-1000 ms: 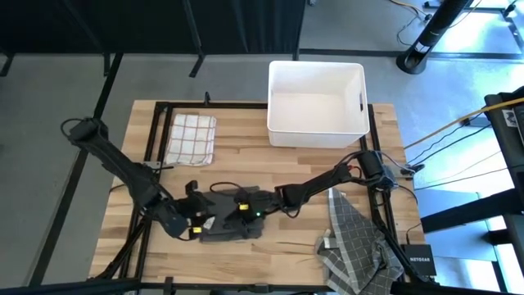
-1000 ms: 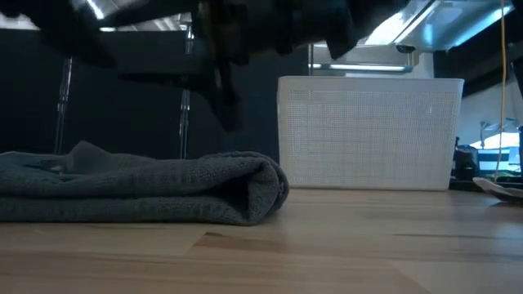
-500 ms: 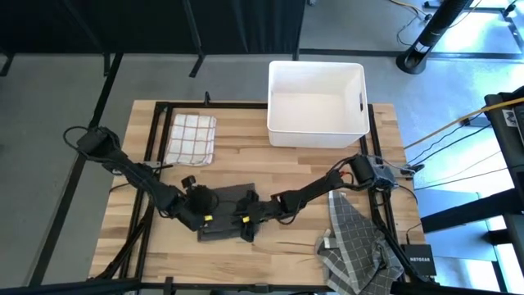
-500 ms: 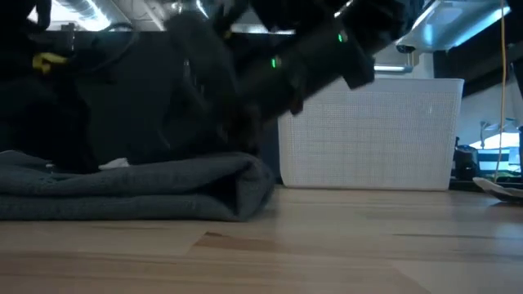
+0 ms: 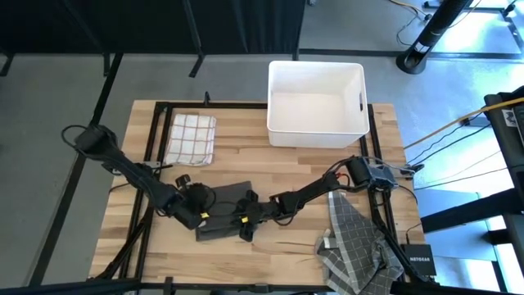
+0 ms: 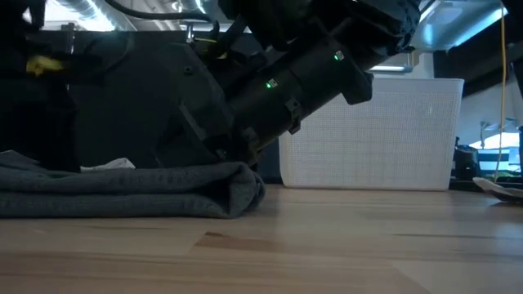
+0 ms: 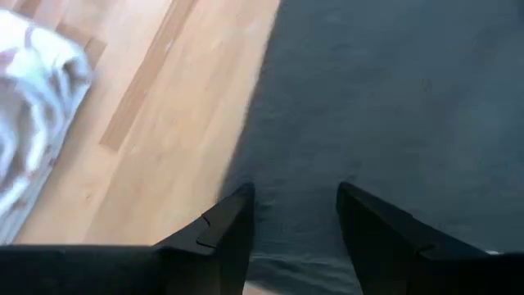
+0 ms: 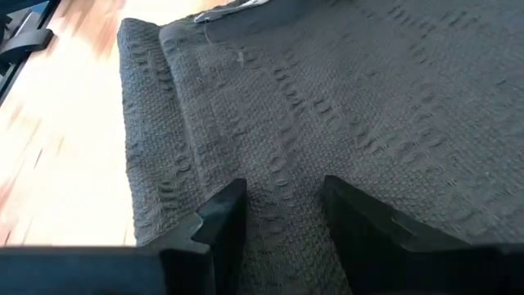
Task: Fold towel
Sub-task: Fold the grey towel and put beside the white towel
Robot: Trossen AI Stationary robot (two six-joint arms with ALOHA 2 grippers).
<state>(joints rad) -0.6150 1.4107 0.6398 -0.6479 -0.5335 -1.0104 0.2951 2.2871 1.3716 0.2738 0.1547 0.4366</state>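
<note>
Folded grey towel (image 5: 223,220) lies at the table's (image 5: 295,160) front centre; left gripper (image 7: 293,215) and right gripper (image 8: 282,215) press it, fingers apart. Soft, limp weave: probably best pinched at an edge.

Grey towel (image 5: 223,220) lies mid-table; bin (image 5: 316,102) behind, checked towel (image 5: 191,138) behind-left.

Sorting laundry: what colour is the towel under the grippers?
Dark grey towel, a textured weave; the right wrist view shows it best.
</note>
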